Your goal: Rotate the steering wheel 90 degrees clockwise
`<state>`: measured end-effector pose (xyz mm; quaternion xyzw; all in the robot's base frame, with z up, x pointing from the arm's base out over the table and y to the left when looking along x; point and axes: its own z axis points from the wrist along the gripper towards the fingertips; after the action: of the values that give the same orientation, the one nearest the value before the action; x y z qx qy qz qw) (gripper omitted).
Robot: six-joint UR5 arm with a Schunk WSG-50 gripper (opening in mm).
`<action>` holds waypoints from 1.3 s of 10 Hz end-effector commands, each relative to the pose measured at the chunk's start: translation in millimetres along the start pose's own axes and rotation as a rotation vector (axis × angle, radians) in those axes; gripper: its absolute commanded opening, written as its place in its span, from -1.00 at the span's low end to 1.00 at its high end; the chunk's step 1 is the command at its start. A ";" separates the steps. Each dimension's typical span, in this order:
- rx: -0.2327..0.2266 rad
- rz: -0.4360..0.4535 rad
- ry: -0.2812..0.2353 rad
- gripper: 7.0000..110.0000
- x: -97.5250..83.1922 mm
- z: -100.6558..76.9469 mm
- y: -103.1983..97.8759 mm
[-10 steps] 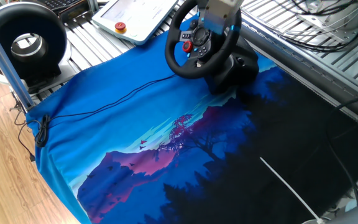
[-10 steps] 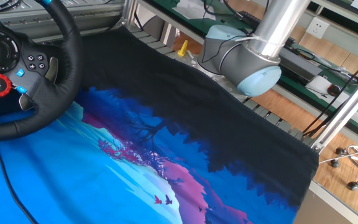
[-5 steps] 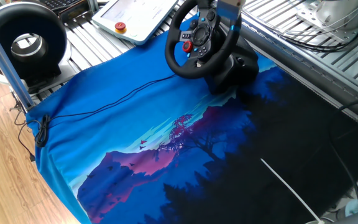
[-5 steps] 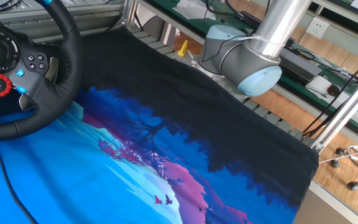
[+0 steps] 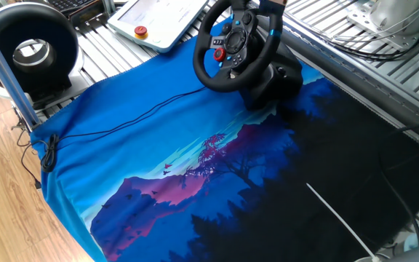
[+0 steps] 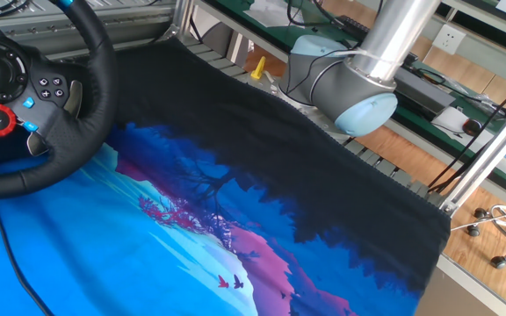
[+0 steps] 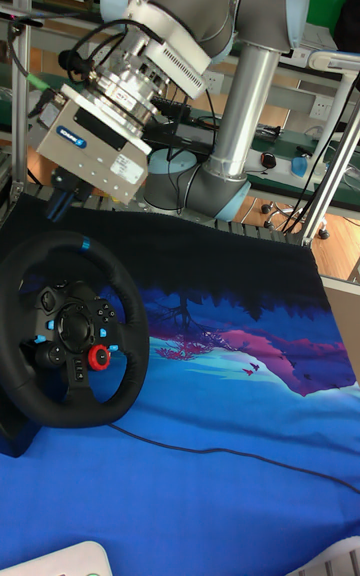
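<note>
Black steering wheel (image 7: 70, 328) with blue stripe; blue-purple-black landscape-patterned mat (image 5: 217, 175).

- The arm (image 7: 245, 86) rises from its base, bends over and slants down to the left.
- The gripper (image 7: 62, 204) hangs low; its fingers are mostly hidden.

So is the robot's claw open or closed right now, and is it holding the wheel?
Claw: cannot tell. It sits just behind the top of the steering wheel, its fingers mostly hidden, so no hold is visible.
</note>
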<state>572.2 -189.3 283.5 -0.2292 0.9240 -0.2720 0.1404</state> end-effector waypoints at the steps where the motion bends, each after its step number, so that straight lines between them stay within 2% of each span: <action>1: 0.175 -0.045 -0.076 -1.00 -17.3 3.1 -42.8; 2: 0.222 -0.055 -0.106 -1.00 -25.8 1.0 -53.5; 3: 0.177 -0.028 -0.133 -1.00 -33.6 7.9 -40.8; 6: 0.158 -0.021 -0.170 -1.00 -48.1 25.8 -28.2; 7: 0.150 -0.101 -0.161 -1.00 -46.2 28.0 -24.5; 8: 0.185 -0.166 -0.142 -1.00 -40.7 23.5 -34.4; 9: 0.208 -0.179 -0.136 -1.00 -35.6 24.1 -40.6; 10: 0.202 -0.172 -0.144 -1.00 -34.3 29.9 -37.7; 13: 0.232 -0.163 -0.147 -1.00 -33.2 38.9 -41.1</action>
<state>628.7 -213.3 283.1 -0.3058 0.8559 -0.3620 0.2068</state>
